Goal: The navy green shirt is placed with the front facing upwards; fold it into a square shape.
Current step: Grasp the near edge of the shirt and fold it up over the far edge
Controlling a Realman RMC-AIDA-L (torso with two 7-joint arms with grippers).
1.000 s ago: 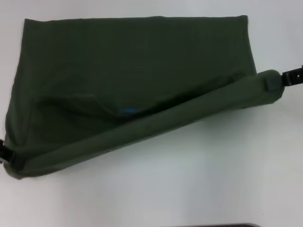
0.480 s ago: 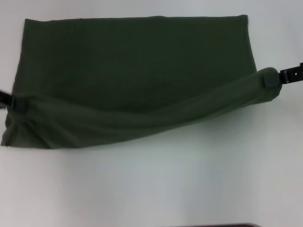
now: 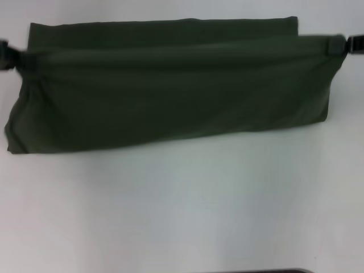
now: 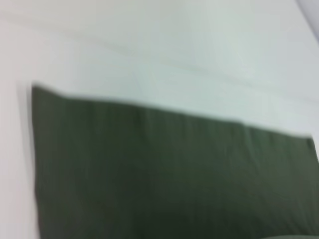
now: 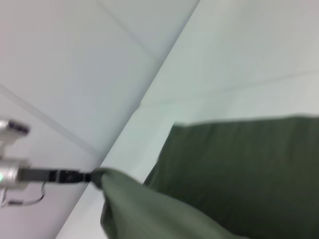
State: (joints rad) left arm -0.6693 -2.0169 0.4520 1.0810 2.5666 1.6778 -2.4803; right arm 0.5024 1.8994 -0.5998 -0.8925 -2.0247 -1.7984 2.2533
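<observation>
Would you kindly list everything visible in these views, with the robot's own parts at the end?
navy green shirt: one, dark olive green, lying across the far half of the table, its near layer lifted and carried toward the far edge, held at both ends of the fold.
table: one, white, bare in front of the shirt.
dark strip: one, dark, at the near edge of the head view; what it is cannot be told.
left gripper: one, black, at the left end of the lifted fold, shut on the cloth.
right gripper: one, black, at the right end of the lifted fold, shut on the cloth.
</observation>
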